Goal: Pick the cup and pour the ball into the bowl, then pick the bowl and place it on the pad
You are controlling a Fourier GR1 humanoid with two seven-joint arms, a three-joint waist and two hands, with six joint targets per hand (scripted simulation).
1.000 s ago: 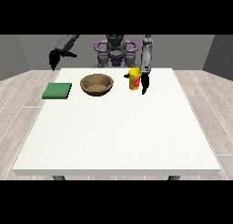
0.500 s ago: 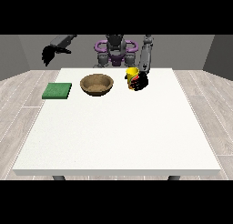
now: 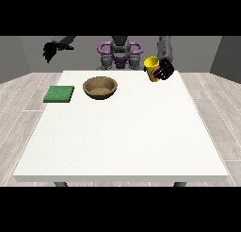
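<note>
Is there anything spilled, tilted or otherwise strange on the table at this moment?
Nothing is spilled. Only the yellow cup is not level: it is tilted, off the table, held by the hand at the view's right. The bowl sits upright and the green pad lies flat. No ball shows.

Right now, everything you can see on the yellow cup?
The yellow cup is held off the table by the hand at the view's right, whose black fingers wrap its side. It looks like glossy plastic with a printed red and green design, tilted with its open mouth toward the view's left and upward. It hangs above the table's far right part, to the right of the wooden bowl. The ball is not visible.
</note>
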